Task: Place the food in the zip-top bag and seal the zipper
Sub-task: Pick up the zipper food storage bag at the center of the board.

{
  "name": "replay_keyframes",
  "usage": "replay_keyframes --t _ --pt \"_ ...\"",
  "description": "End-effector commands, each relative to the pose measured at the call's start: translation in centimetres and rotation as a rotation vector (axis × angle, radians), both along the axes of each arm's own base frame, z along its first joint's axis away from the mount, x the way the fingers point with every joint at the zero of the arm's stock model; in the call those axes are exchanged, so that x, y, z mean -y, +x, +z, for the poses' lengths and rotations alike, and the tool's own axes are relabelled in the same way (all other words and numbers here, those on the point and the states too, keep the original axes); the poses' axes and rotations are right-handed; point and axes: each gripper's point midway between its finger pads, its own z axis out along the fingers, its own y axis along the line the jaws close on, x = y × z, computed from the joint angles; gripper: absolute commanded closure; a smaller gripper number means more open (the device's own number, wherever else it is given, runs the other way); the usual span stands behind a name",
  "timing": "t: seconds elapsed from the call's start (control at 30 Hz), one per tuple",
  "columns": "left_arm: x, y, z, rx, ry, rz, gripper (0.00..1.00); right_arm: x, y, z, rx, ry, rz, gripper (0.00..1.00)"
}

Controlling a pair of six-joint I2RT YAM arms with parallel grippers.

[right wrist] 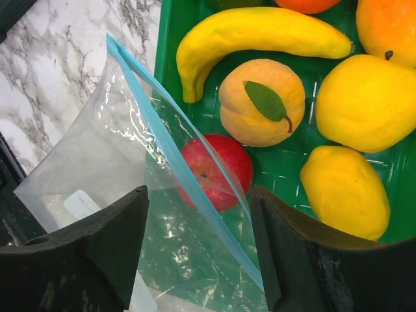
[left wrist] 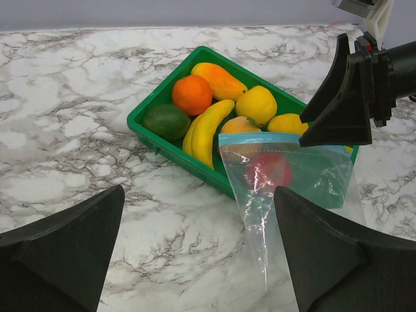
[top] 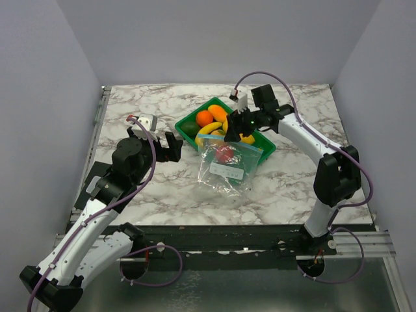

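Bag [top: 227, 168]: clear and crinkly, at the centre of the desk [top: 286, 188], its mouth lapping the near rim of the tray [top: 187, 122]; a red piece [right wrist: 218, 172] in the tray shows through the film.
Fruit: banana [left wrist: 207, 130], orange [left wrist: 192, 94] and lemons [left wrist: 257, 104] in the tray, toward the far edge.
Left fingers [left wrist: 62, 240]: wide, empty, toward the left edge.
Right fingers [right wrist: 88, 250]: wide, empty, over the zipper [right wrist: 170, 146].
Handling: the film is likely limp, light and slippery, so pinch the stiffer zipper strip. The fruit looks hard and smooth and may roll, so grip across the middle.
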Motion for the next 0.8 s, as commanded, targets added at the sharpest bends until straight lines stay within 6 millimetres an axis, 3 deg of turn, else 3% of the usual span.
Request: replay_keyframes --t 0.0,0.37,0.77 --pt "0.4 -0.3 0.0 -0.004 -0.009 -0.025 0.01 -0.4 -1.0 -1.1 -0.033 0.026 0.056 0.34" --pt "0.4 -0.3 -0.1 -0.006 -0.01 -0.026 0.01 -0.6 -1.6 -2.1 -0.07 0.035 0.082 0.42" --pt "0.4 -0.4 0.0 -0.005 -0.011 -0.028 0.01 -0.9 -2.9 -2.9 -0.121 0.058 0.12 0.66"
